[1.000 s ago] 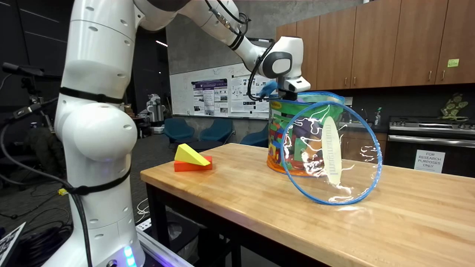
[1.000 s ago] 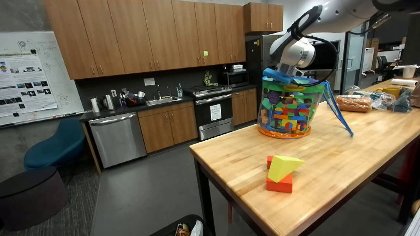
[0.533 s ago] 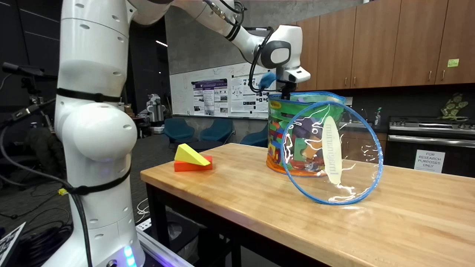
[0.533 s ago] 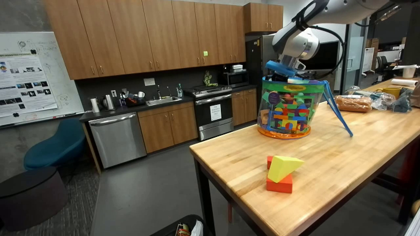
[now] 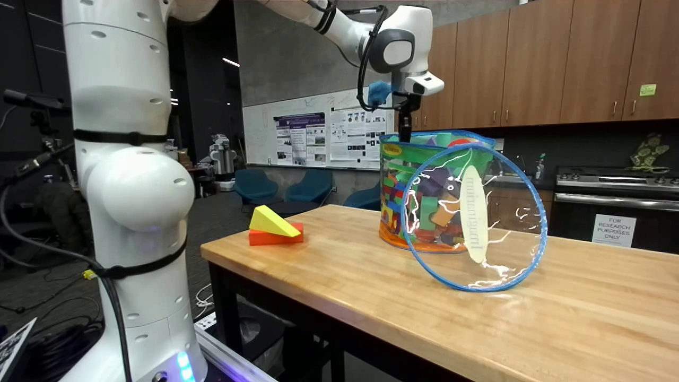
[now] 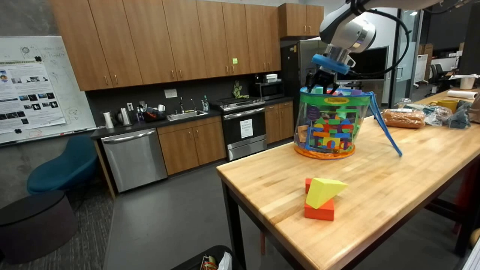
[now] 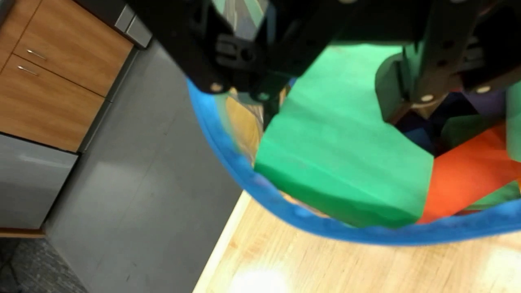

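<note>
Readable lettering, in an exterior view: lid (image 5: pixel 509 223), below and right of the gripper (image 5: pixel 405 136); its pale oval label (image 5: pixel 473 215) carries "Imaginarium", word turned on its side. Oven (image 5: pixel 658 225), farther right and beyond: white sheet (image 5: pixel 614 231) reads "FOR RESEARCH PURPOSES ONLY", all capitals. Bin (image 6: pixel 355 101), under the gripper: yellow tag (image 6: pixel 336 100), print too small to make out. Posters (image 5: pixel 299 139), left of and beyond the gripper: illegible. Sticky note (image 5: pixel 647 90), higher and right: marks unreadable.
</note>
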Robot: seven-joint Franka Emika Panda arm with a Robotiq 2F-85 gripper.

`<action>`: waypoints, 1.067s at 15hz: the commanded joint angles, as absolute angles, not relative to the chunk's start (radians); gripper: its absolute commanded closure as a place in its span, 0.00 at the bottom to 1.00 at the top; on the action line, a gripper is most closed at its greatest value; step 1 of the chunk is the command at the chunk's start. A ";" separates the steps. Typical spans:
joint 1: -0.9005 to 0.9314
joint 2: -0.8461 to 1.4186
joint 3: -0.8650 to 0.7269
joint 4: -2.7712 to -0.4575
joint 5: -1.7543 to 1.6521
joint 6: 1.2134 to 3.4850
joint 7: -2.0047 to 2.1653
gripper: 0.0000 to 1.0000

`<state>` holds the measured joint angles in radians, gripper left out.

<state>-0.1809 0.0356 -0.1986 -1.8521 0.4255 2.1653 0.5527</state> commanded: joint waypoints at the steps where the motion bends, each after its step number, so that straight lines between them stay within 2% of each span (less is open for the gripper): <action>1: -0.194 -0.038 -0.201 -1.889 0.489 2.127 0.454 0.68; 16: -0.173 -0.280 -0.207 -2.037 0.631 2.119 0.165 0.68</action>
<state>-0.1869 -0.1921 -0.2068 -1.9686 0.5981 2.1178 0.2159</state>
